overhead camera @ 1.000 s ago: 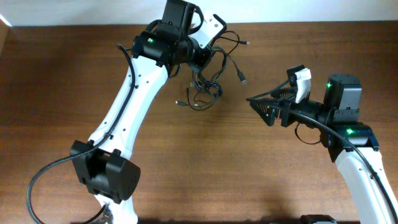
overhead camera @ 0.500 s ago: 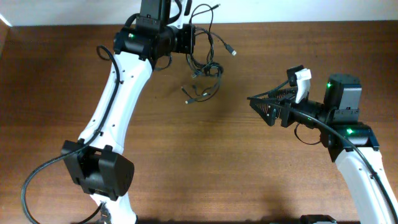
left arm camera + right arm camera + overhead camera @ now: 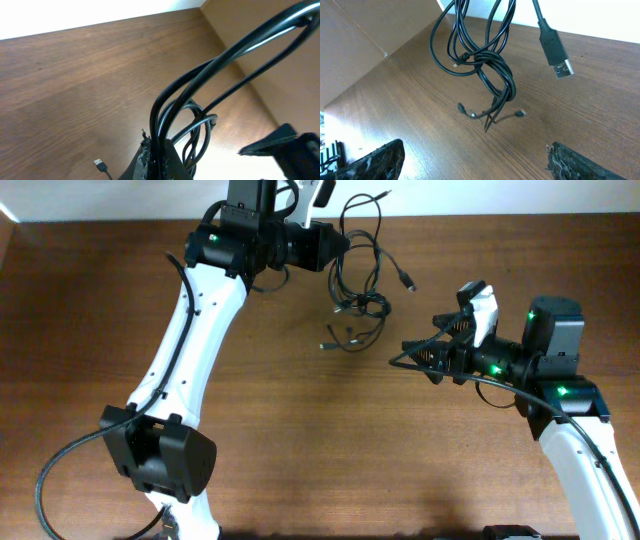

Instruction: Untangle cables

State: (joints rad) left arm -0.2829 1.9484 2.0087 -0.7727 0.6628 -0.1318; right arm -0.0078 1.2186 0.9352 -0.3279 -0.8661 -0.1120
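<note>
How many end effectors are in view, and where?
2. The left end effector is near the table's far edge, shut on the cables hanging from it. The right end effector stands open right of the tangle, apart from it.

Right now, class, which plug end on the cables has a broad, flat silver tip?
The USB plug hanging alone, clear of the knot in the cables; the small plugs below it are far slimmer.
</note>
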